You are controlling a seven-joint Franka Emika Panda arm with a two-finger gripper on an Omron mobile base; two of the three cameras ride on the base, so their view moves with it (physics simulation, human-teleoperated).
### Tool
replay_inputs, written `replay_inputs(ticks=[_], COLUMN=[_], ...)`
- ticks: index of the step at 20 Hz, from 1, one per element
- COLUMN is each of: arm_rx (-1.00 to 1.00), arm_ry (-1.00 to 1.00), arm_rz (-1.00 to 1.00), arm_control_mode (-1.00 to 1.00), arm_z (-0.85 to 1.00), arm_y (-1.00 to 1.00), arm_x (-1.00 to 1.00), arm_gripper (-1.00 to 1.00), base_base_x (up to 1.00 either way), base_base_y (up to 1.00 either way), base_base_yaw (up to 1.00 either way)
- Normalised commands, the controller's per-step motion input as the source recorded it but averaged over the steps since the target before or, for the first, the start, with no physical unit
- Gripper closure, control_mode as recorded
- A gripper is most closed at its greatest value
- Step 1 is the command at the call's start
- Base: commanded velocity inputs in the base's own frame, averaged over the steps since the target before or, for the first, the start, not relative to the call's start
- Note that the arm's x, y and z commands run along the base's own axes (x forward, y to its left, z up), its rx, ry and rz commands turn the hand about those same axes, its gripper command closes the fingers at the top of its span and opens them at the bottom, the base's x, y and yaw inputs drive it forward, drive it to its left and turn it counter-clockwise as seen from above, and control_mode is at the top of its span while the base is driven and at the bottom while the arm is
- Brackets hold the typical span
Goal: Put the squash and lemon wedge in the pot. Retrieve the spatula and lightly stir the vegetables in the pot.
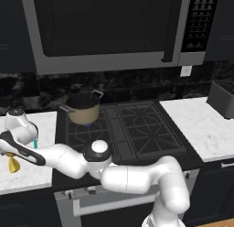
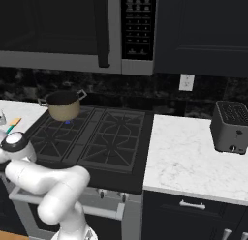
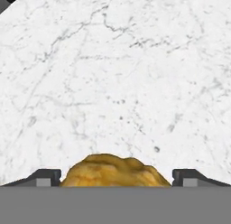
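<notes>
Golden-brown squash (image 3: pixel 115 171) lies crosswise between the end effector's (image 3: pixel 115 177) spread-apart fingertips.

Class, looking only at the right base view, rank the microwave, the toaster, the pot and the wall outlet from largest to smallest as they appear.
1. microwave, by far the largest, cut off by the frame
2. toaster
3. pot, close to the toaster and farther from the camera, so this order is unsure
4. wall outlet, smallest

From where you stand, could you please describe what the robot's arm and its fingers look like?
The arm is glossy white, built of smooth rounded segments, with dark bands at the joints and a grey-capped round joint. The forearm carries a black stripe along its side. The fingers are small, dark and blocky with lighter grey faces. No cables are visible.
</notes>
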Motion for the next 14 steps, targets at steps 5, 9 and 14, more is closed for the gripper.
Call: replay_inputs(ticks=[5, 9, 14], arm_rx=[0.0, 0.0, 0.0], arm_ry=[-0.01, -0.15, -0.22], arm_rz=[0.0, 0.0, 0.0], arm_control_mode=[-1.0, -1.0, -1.0], arm_z=[-0.11, 0.0, 0.0], arm_y=[0.0, -0.15, -0.5], arm_x=[-0.34, -0.41, -0.08], arm_gripper=[1.0, 1.0, 1.0], base_base_x=[0.0, 0.0, 0.0], base_base_y=[0.0, 0.0, 0.0], base_base_yaw=[0.0, 0.0, 0.0])
